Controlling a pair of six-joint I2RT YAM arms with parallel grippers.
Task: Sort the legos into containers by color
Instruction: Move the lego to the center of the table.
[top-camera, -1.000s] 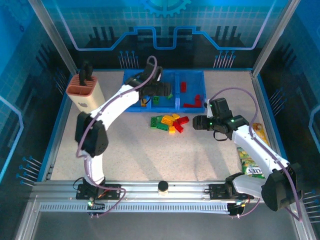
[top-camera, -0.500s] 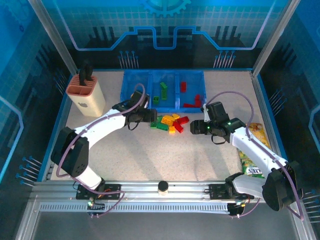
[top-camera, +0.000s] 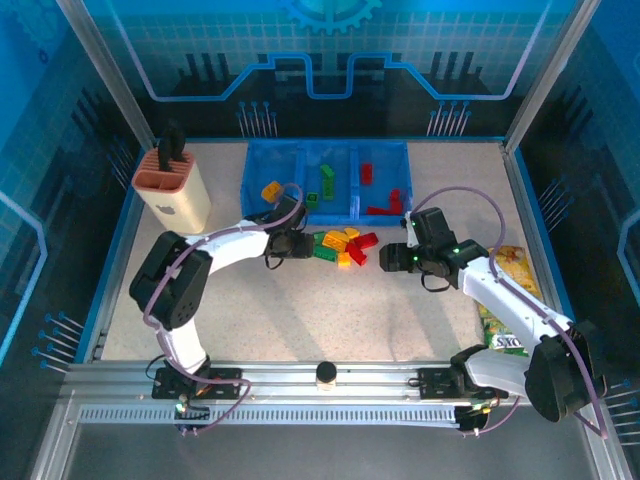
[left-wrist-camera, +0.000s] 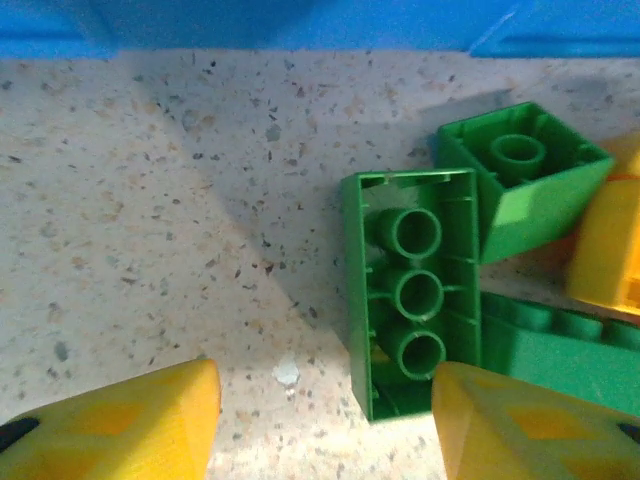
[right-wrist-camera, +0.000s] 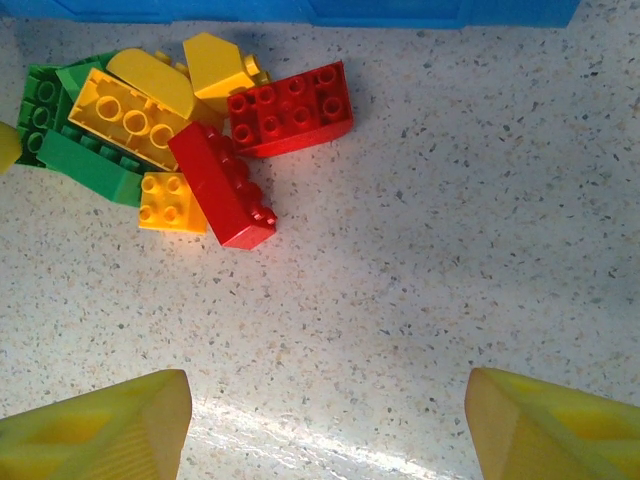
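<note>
The legos lie in a loose pile (top-camera: 340, 247) of red, green and yellow bricks just in front of the containers (top-camera: 258, 172), a low blue tray of three bins. The left bin holds a yellow-orange brick (top-camera: 271, 189), the middle one green bricks (top-camera: 326, 182), the right one red bricks (top-camera: 385, 208). My left gripper (top-camera: 300, 245) is down at the pile's left edge, open. In the left wrist view an upturned green brick (left-wrist-camera: 410, 290) reaches between its fingertips (left-wrist-camera: 325, 420), close to the right fingertip (left-wrist-camera: 530, 420). My right gripper (top-camera: 393, 258) stands open over bare table (right-wrist-camera: 330, 430), right of a red brick (right-wrist-camera: 222, 185).
A beige holder with a terracotta top (top-camera: 172, 185) stands at the back left. Yellow-green snack packets (top-camera: 505, 300) lie along the right edge beside the right arm. A small black knob (top-camera: 325, 373) sits on the front rail. The blue bin wall (left-wrist-camera: 300, 25) is just beyond the pile.
The left arm has come from over the bins down to the pile's left side, and its jaws have narrowed. The right gripper has crept slightly toward the pile.
</note>
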